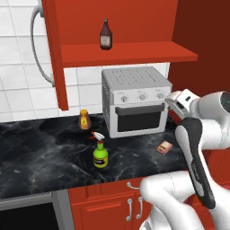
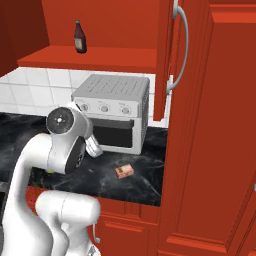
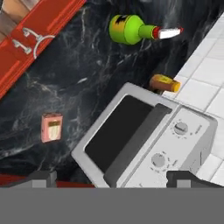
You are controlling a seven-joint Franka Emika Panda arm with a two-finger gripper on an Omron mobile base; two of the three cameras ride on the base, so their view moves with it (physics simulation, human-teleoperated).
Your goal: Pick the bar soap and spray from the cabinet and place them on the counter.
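Already the black marble-look counter (image 1: 45, 152) carries the green spray bottle (image 1: 100, 155), upright, and the small pinkish bar soap (image 1: 164, 147) (flat, probably slippery; best pinched across its short sides). The two-finger gripper (image 3: 112, 177) stands wide, holding nothing.

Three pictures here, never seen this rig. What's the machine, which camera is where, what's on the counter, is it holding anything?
It is a rendered kitchen with a white robot arm on a mobile base. Two pictures come from cameras on the base, behind the arm to its left and right. The third is from the hand, looking along the gripper, whose dark fingertips stand wide apart with nothing between them.

On the black counter stand the green spray, a small orange bottle and a grey toaster oven. The bar soap lies flat in front of the oven. A dark brown bottle stands on the shelf of the red cabinet.
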